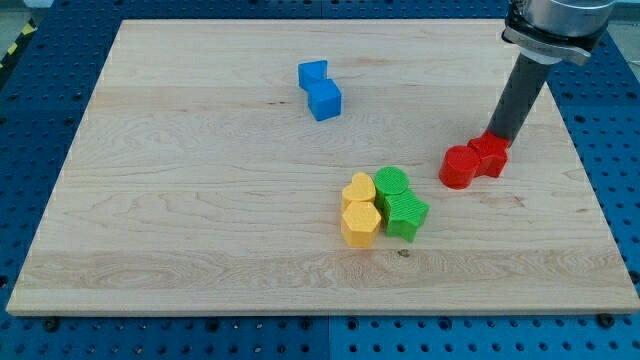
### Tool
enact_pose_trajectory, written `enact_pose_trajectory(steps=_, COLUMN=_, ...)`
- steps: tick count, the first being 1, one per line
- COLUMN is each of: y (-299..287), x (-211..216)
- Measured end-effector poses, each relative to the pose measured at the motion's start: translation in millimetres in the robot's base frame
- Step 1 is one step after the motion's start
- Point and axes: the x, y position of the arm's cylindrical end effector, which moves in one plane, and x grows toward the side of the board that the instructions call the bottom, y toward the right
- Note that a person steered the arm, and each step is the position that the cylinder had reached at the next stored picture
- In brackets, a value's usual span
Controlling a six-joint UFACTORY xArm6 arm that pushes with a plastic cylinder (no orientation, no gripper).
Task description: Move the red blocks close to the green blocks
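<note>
A pale wooden board (200,220) with fine lengthwise grain lies on a blue perforated table (40,110), and I count eight small matte plastic blocks on it, in four colours, two of each.

My landmark is the green pair, a little toward the view's bottom and right of the board's middle. The green round block (392,183) has a ribbed top and touches the green angular block (406,215), which sits just toward the view's bottom from it.

Pressed against the green pair on the view's left are two yellow pieces: a yellow heart-like block (358,188) and, below it, a yellow hexagonal block (360,225). All four form one tight cluster.

The two red pieces lie near the green pair, toward the view's right and slightly up, a narrow strip of bare wood between them. The red rounded block (459,167) is the nearer one; the red star-shaped block (490,156) touches it on the far side.

Well away from the green pair, toward the view's top and left, stand a blue triangular block (313,74) and a blue cube (325,101), touching each other.

My rod is dark, straight and smooth, slanting down from a grey metal collar (552,28) at the view's top right. My tip (496,133) rests against the top edge of the red star-shaped block, on the side away from the green pair. It carries no jaws and holds nothing.
</note>
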Motion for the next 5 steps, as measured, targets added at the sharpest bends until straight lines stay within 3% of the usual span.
enact_pose_trajectory(steps=2, y=-6, x=-20)
enact_pose_trajectory(steps=5, y=-30, x=8)
